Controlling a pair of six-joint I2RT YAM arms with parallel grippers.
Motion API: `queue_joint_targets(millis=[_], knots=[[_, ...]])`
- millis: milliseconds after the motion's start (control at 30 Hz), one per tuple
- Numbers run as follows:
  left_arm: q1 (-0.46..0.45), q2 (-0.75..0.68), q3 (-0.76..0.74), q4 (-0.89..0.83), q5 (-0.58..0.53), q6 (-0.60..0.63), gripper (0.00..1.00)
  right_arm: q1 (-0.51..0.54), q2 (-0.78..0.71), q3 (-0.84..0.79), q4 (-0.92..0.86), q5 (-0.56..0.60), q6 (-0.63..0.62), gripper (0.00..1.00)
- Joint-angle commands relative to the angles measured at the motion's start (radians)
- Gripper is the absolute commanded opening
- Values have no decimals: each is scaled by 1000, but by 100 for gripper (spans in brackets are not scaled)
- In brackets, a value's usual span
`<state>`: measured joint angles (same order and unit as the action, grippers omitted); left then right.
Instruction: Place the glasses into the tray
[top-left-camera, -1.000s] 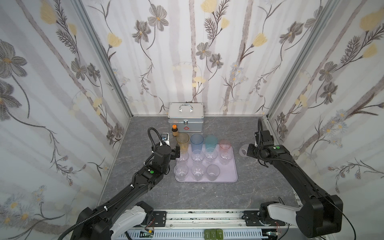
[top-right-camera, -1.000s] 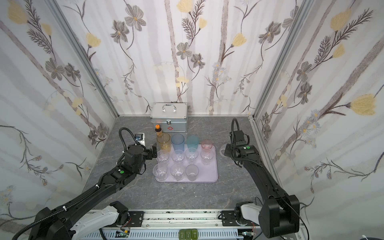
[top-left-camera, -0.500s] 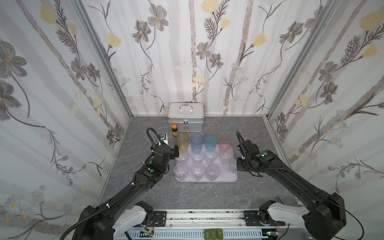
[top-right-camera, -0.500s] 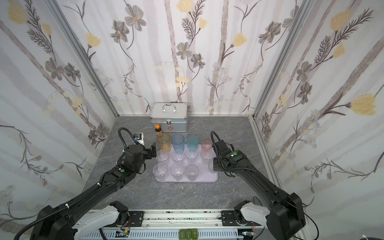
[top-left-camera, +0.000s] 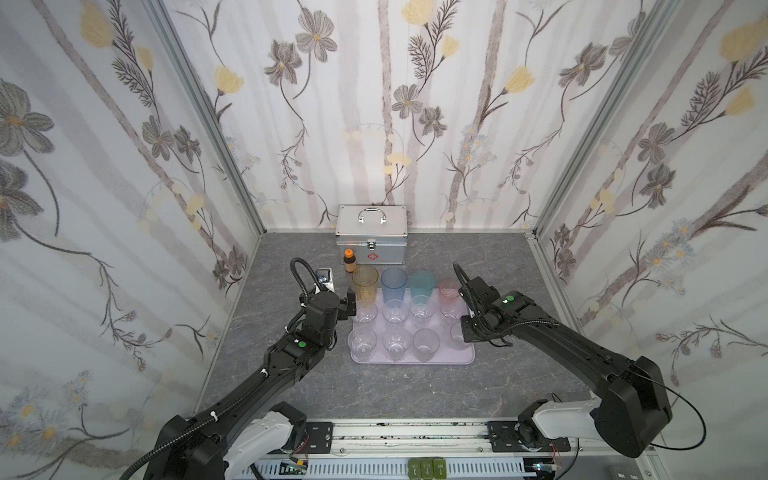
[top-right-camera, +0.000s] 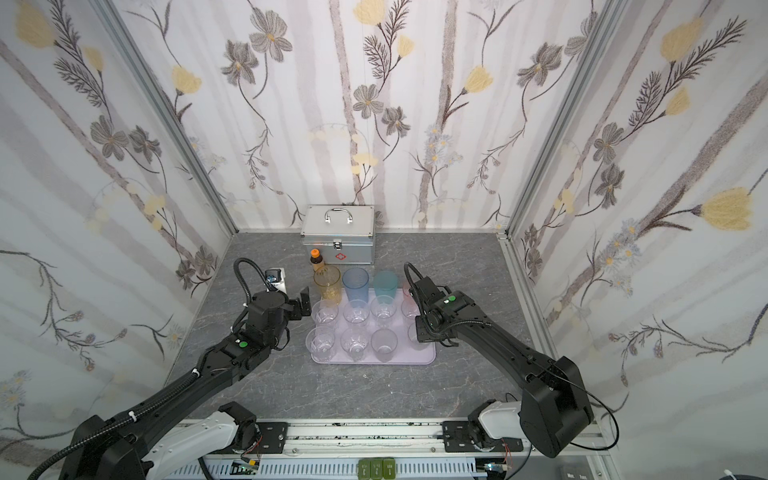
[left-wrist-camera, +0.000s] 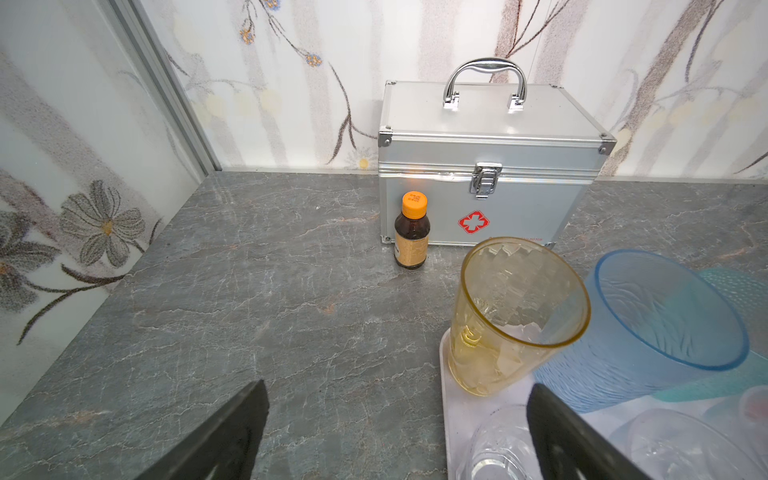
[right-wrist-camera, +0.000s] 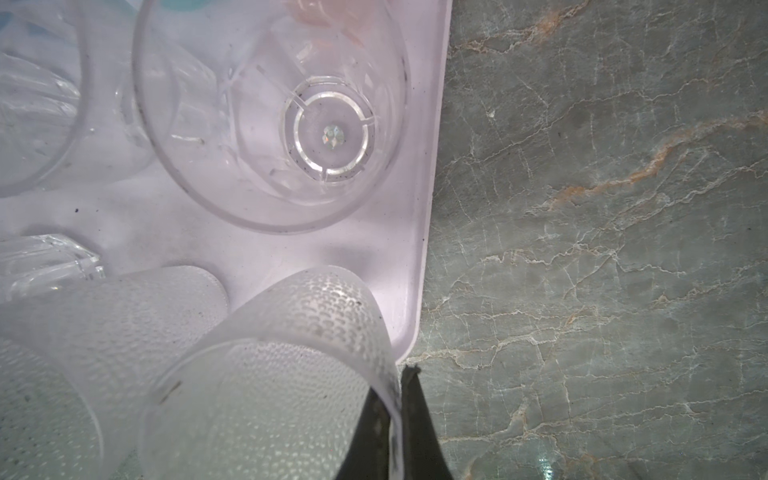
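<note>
In both top views the tray (top-left-camera: 451, 360) lies mid-table, and the glasses (top-left-camera: 395, 311) stand in it in three rows of four. At the back are an amber glass (top-left-camera: 365, 282), a blue glass (top-left-camera: 394, 284), a teal glass (top-left-camera: 422, 282) and a pink glass (top-left-camera: 448, 286). The middle row is all clear. The front row has two clear ones and then two frosted. The left gripper (top-left-camera: 351, 305) hovers just off the tray's left edge beside the amber glass, its jaws wide and empty. The right gripper (top-left-camera: 464, 334) is over the tray's near right corner, with its fingertips hidden under the wrist. A silver case (top-left-camera: 371, 232) and a brown bottle (top-left-camera: 349, 261) stand behind the tray. Bare table (top-left-camera: 395, 395) lies open in front of the tray and on both sides.

In the left wrist view the fingers (left-wrist-camera: 224, 436) are spread apart with nothing between them — one over the table, the other over the tray's rim beside a clear glass (left-wrist-camera: 494, 449). The amber glass sits in the tray's corner, with the blue one just beside it.

In the right wrist view the fingers (right-wrist-camera: 417, 436) pinch the wall of a frosted glass (right-wrist-camera: 270, 395) at its rim — one inside, one outside. This glass is at the tray's corner, close to the rim, and I cannot tell whether its base rests there. The second frosted one is just beside it. Beyond the rim there is only open table.
</note>
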<state>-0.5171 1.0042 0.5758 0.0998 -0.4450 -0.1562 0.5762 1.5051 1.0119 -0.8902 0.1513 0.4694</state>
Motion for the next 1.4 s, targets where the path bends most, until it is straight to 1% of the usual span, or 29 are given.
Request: queue_joint_targets(millis=[0,133,333,367,500,833,1100,1200,1367], knots=[[2,-3,-3,27,-15,2,100,0,17,21,5,2,-24,0],[2,11,-1,29,-9,-3,100,4,70,55,-10,-3,-49,0],[2,0,-10,29,-9,-5,100,4,83,65,-4,-4,-64,0],[2,5,-10,29,-8,-6,100,4,113,65,-7,-5,-69,0],[2,11,-10,29,-7,-7,100,2,106,64,-32,12,-81,0],[1,25,-11,29,-9,-4,100,2,104,44,-49,-3,-91,0],[2,37,-7,31,-4,-7,100,-2,135,36,8,-8,-92,0],[2,30,-11,31,-9,-4,100,-6,155,49,28,-24,-91,3],[2,21,-15,31,-13,-3,100,-6,153,45,31,-27,-93,17]])
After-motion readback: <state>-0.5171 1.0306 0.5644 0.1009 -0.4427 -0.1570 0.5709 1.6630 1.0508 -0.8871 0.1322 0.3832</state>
